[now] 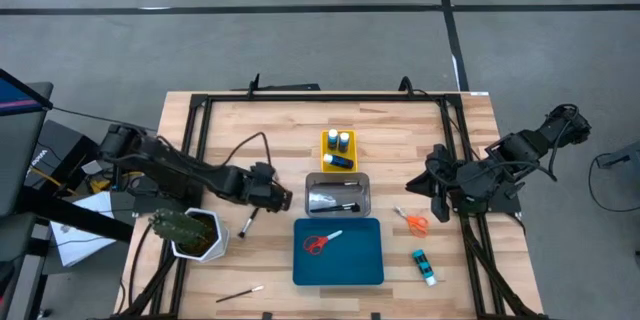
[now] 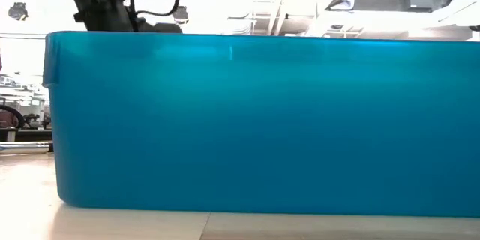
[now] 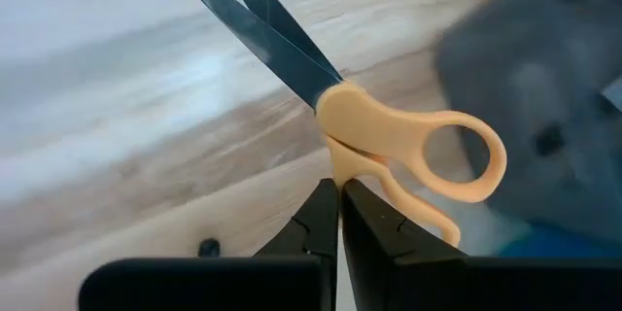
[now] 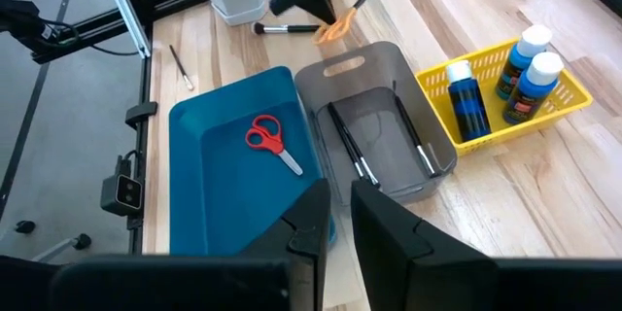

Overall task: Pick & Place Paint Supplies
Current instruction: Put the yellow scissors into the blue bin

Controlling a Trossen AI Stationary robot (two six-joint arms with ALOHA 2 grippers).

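The left gripper (image 1: 283, 198) is closed on orange scissors (image 3: 389, 126), just beside the grey tray (image 1: 338, 194). Ahead of it the tray wall blocks a low path. Behind it stand the cactus pot (image 1: 196, 233) and a loose brush (image 1: 247, 223). The bare wood (image 1: 250, 125) on its far side is free.

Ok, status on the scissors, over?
Left gripper shut on orange scissors, beside grey tray. Right gripper empty, waiting at right. Nothing blocking seen.
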